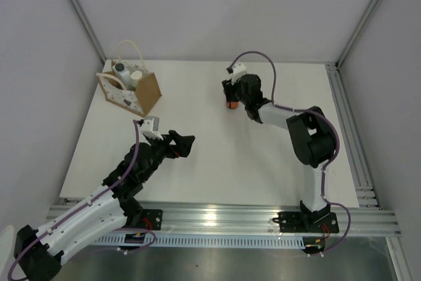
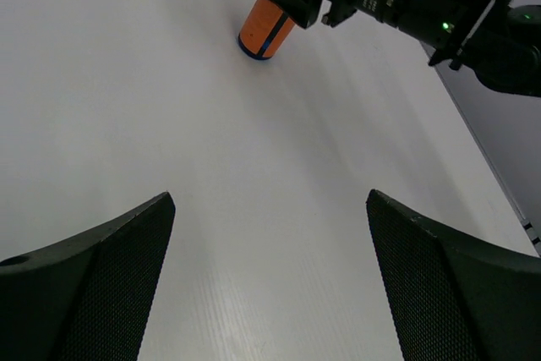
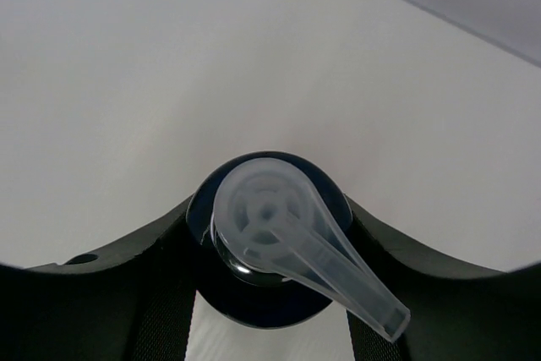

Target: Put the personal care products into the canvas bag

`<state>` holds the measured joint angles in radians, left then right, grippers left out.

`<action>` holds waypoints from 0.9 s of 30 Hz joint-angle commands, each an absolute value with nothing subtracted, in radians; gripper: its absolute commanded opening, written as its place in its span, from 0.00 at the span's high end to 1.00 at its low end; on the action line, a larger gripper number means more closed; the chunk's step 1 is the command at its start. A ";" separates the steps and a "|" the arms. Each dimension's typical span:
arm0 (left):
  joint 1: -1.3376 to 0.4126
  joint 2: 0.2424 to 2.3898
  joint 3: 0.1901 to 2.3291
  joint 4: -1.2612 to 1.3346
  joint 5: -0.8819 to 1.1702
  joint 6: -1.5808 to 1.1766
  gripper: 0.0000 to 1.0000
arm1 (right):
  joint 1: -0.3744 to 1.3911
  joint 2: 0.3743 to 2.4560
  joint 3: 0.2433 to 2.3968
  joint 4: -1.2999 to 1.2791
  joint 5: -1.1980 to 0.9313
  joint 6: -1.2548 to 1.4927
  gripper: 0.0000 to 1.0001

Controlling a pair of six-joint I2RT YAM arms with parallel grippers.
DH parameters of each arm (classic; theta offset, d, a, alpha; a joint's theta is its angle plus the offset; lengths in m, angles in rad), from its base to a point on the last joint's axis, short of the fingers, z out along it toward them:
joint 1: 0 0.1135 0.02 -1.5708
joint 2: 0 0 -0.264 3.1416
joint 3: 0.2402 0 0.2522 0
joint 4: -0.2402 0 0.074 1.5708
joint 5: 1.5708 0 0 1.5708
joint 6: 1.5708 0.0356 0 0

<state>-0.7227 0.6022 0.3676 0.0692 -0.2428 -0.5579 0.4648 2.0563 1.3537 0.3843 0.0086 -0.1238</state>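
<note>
My right end effector [image 1: 231,99] is clenched around the cap of the orange bottle [image 2: 264,30] at 1 o'clock on the table [image 1: 217,162], and held that high it may swing or slip loose before reaching the canvas bag [image 1: 148,93] at 10 o'clock.

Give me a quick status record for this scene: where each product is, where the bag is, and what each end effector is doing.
orange bottle: standing on the table, right of centre, outside the bag
right end effector: closed around the orange bottle's dark blue cap
left end effector: open, holding nothing, over the table
canvas bag: upright, far left of the table
in the bag: white bottle with dark cap, cream-white cylinder
left to pack: orange bottle
</note>
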 commanded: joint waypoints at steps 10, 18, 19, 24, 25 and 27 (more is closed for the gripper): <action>-0.724 0.561 0.373 0.044 -0.499 -0.491 0.01 | 0.896 1.864 1.068 0.644 0.179 -0.072 0.65; -0.724 0.589 0.382 0.054 -0.479 -0.485 0.01 | 0.927 1.858 1.055 0.592 0.025 -0.075 0.33; -0.724 0.604 0.383 0.052 -0.471 -0.485 0.01 | 0.927 1.847 1.048 0.589 0.014 -0.086 0.26; -0.723 0.606 0.376 0.071 -0.449 -0.477 0.01 | 0.927 1.789 1.043 0.542 -0.037 -0.118 0.06; -0.723 0.594 0.370 0.077 -0.448 -0.476 0.01 | 0.927 1.778 1.057 0.525 -0.037 -0.121 0.01; -0.724 0.575 0.354 0.104 -0.433 -0.462 0.01 | 0.923 1.737 1.077 0.457 -0.052 -0.138 0.01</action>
<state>-0.7223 0.6003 0.3668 0.0284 -0.4488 -0.4919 0.9123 1.8351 1.0336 0.4950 0.0124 -0.0986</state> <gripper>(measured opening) 0.993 0.988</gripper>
